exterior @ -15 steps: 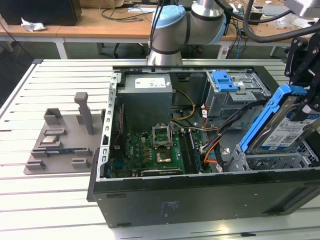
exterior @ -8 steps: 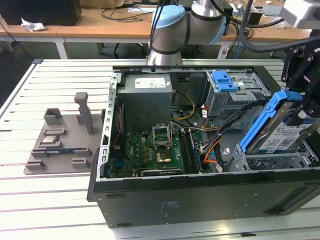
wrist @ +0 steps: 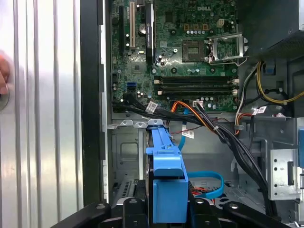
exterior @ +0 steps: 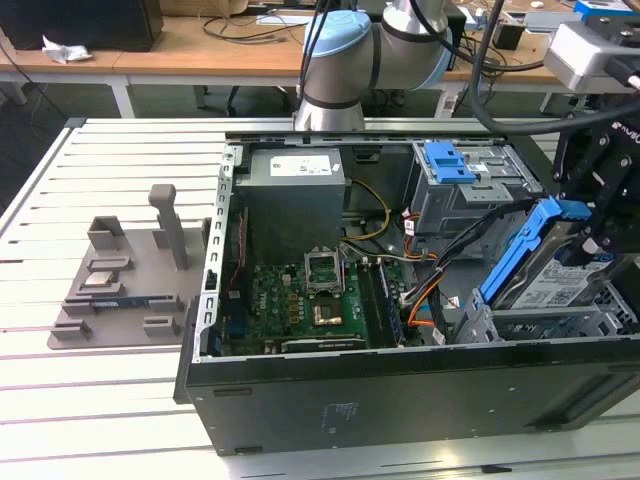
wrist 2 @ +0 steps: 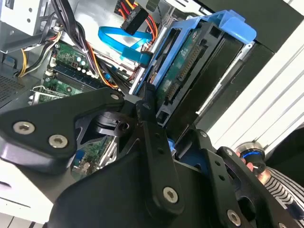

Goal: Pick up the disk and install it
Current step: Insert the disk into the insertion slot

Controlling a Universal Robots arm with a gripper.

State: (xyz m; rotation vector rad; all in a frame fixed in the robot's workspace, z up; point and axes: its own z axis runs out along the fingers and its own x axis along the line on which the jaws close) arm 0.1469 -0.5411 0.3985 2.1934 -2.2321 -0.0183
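Note:
The disk (exterior: 545, 272), a silver drive with a white label in a blue plastic frame, hangs tilted over the drive cage (exterior: 545, 322) at the exterior view's right end of the open computer case. My gripper (exterior: 592, 238) is shut on the disk's raised end. The disk's lower end dips toward the cage; whether it touches is hidden. In the second wrist view the disk (wrist 2: 190, 61) shows its circuit-board side, with a black finger (wrist 2: 148, 110) against its blue frame. The disk's blue frame (wrist: 166, 185) shows edge-on in the first wrist view, above the cage floor.
The case holds a grey power-supply box (exterior: 295, 190), the motherboard (exterior: 310, 305), and black and orange cables (exterior: 435, 275) beside the cage. A blue latch piece (exterior: 450, 160) tops the rear cage. A grey fixture (exterior: 125, 275) sits on the slatted table. A hand (wrist: 4, 76) rests outside the case.

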